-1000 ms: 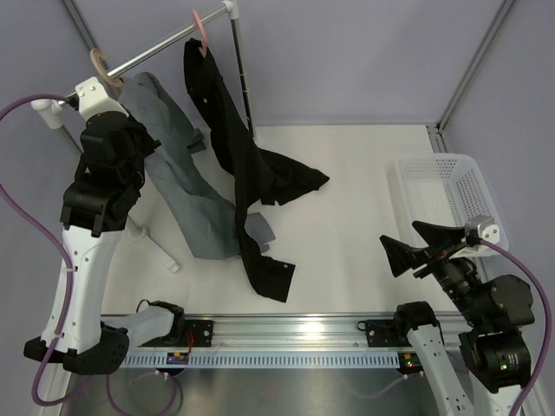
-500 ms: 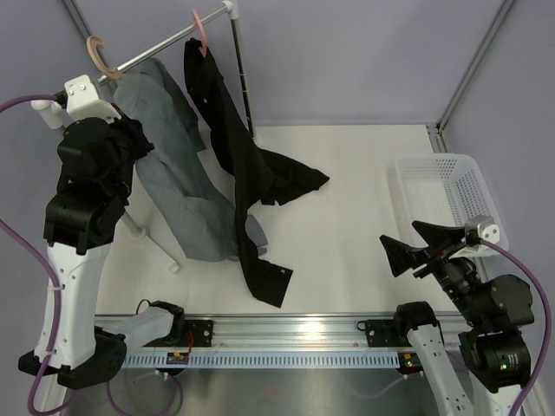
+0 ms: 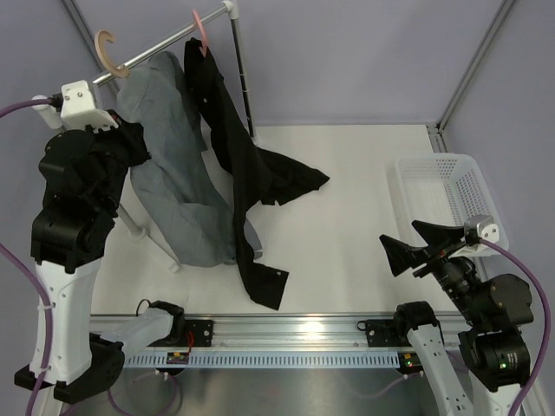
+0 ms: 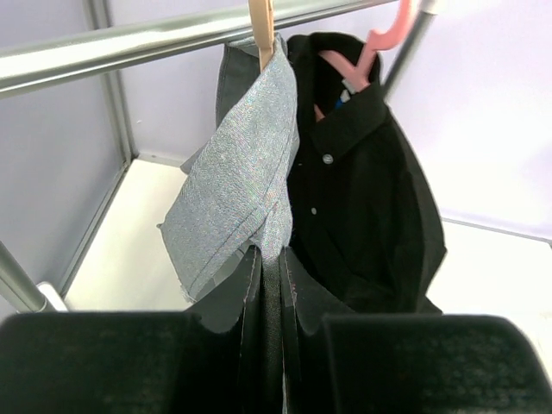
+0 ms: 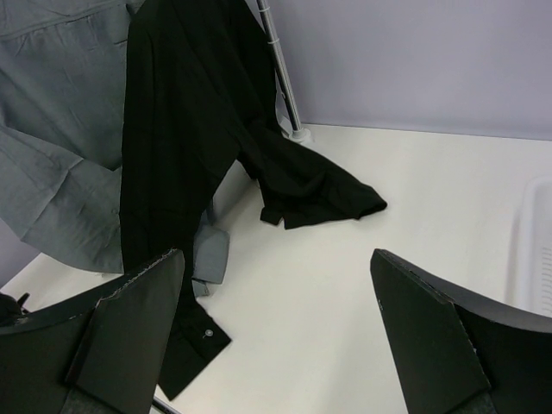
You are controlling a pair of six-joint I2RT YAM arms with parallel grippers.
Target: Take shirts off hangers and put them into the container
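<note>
1. Well, my left end effector [image 4: 269, 263] is narrowed to a slit and pinches a fold of the grey shirt [image 4: 237, 185] between its fingers.
2. From that pinch the grey shirt rises ahead of and above this end effector to the tan hanger [image 4: 261, 30], whose hook is lifted above the rail [image 4: 129, 43]. In the top view its lower part trails down onto the bench [image 3: 347, 217].
3. Just to the right of the pinched cloth hangs the black shirt [image 4: 371, 190], touching the grey one, with its collar on the pink hanger [image 4: 379, 39]. A sleeve and its lower end lie spread on the bench.
4. My right end effector [image 5: 276, 319] stands wide with nothing between its fingers, well above the bench. Both shirts are ahead of it and to its left, well apart from it.
5. The basket [image 3: 451, 186] sits on the bench just ahead of and to the right of my right end effector, well apart from both shirts.
</note>
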